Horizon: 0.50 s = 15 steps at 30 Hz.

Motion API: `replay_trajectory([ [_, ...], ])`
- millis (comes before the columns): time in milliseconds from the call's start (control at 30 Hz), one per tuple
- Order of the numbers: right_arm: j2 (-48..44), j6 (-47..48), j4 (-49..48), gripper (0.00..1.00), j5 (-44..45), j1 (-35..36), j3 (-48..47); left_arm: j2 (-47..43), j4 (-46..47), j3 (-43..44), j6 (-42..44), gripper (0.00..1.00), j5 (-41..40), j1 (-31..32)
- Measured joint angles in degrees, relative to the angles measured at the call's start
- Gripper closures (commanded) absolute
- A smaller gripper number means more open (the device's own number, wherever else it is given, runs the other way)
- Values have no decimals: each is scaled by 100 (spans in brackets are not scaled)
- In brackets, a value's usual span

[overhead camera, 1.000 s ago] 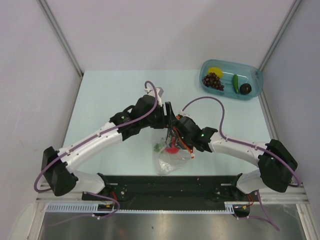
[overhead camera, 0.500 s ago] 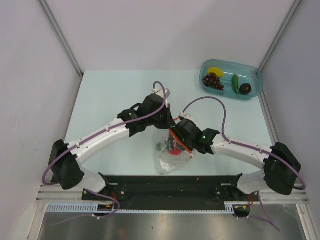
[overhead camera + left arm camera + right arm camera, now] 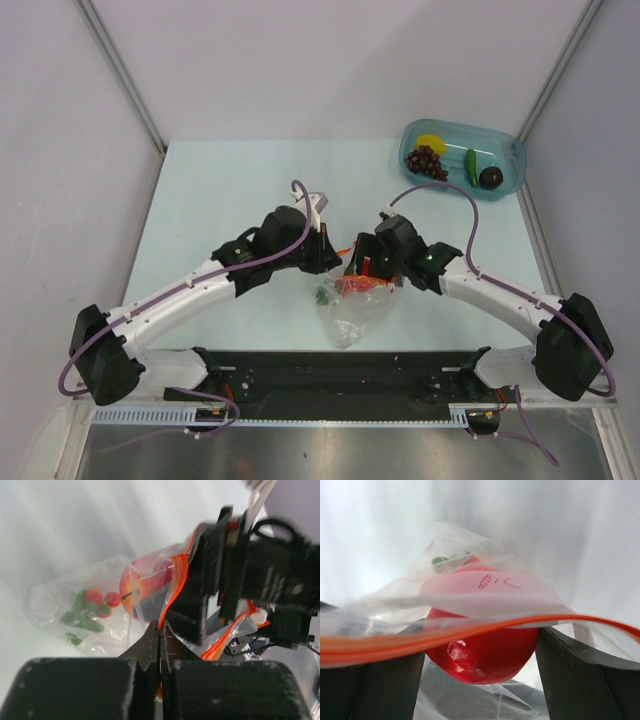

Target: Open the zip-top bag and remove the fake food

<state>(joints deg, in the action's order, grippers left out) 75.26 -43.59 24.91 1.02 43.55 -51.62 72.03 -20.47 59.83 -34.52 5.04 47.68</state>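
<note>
On the pale green table (image 3: 220,190), near its front edge and between the two arms, lies the small clear crinkly plastic zip-top bag (image 3: 352,308) with its orange-red zipper strip (image 3: 470,631) pulled apart at the mouth. The left gripper (image 3: 328,262) has its fingers (image 3: 150,641) pressed tight together, pinching one lip of the bag right at the zipper strip. The white slider tab (image 3: 257,616) sits at the far end of the strip, beside the other arm's black body. The right gripper (image 3: 358,268) meets the bag from the opposite side. In its wrist view the two dark fingers (image 3: 590,675) stand wide apart, and the glossy red round plastic fruit (image 3: 482,647) fills the gap between them, touching each inner face, so the fingers grip the fruit (one lip of the zipper strip crosses in front of the fingers, and clear film lies over the top of the fruit). Deeper in the bag lies a small sprig of red berries with green leaves (image 3: 87,611), apart from both grippers. At the far right corner of the table, well apart from the bag, a teal translucent plastic tray (image 3: 510,152) holds a yellow lemon-like piece (image 3: 430,141), a dark purple grape bunch (image 3: 427,161), a slim green vegetable (image 3: 470,167) and a dark round piece (image 3: 490,177).
</note>
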Motion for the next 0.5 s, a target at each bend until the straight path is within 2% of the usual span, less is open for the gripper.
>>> replay_trajectory([
  [133, -11, -66, -20, 100, -575, -284, -223, -160, 227, -376, -120, 100, 120, 0],
  [267, -59, -120, 20, 100, -981, -372, -378, -157, 332, -391, -149, 100, 142, 0],
  [500, -238, 63, 236, 100, -706, -326, -549, -55, 546, -308, -157, 100, 378, -2],
])
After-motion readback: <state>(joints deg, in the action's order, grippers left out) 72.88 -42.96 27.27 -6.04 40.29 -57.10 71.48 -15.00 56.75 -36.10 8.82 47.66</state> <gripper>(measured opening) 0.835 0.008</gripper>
